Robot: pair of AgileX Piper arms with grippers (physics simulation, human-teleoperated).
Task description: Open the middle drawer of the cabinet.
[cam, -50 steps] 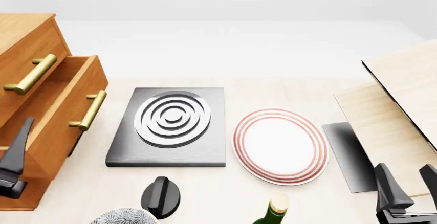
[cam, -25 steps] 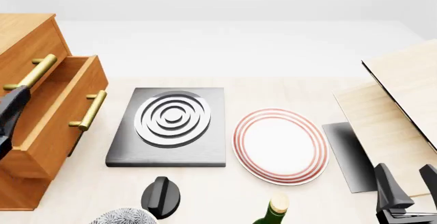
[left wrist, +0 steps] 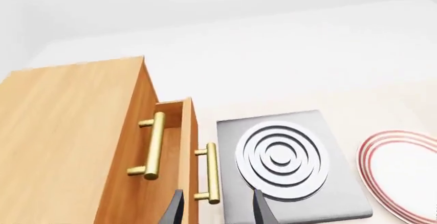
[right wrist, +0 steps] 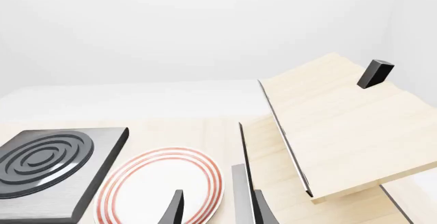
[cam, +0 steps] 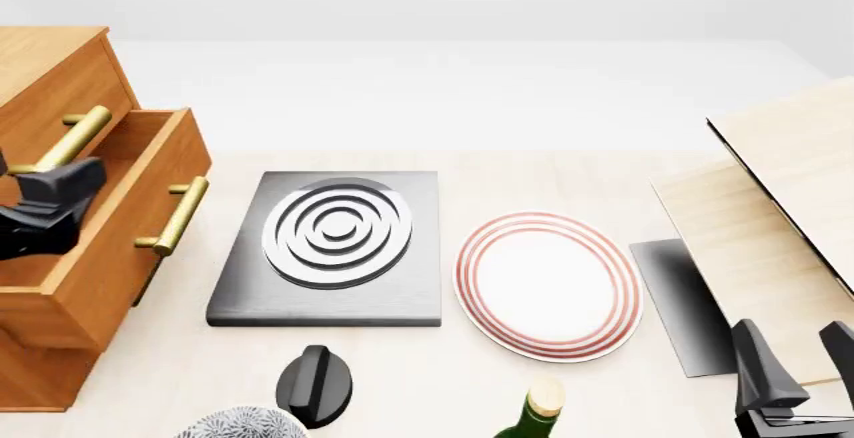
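The cabinet stands at the table's left edge. Its middle drawer is pulled out toward the table's middle, with its brass handle facing right. The top drawer's handle sits above it on a closed front. My left gripper hovers over the open drawer, open and empty. In the left wrist view its fingers are spread, with the middle drawer's handle and the cabinet top beyond them. My right gripper is open and empty at the front right.
A grey hotplate slab with rings lies next to the drawer. A red-rimmed plate lies right of it. Pale wooden boards stand at the right. A black knob, a green bottle and a patterned bowl line the front edge.
My left gripper has risen from low beside the cabinet's front to above the open middle drawer. The drawer and the right arm have not moved.
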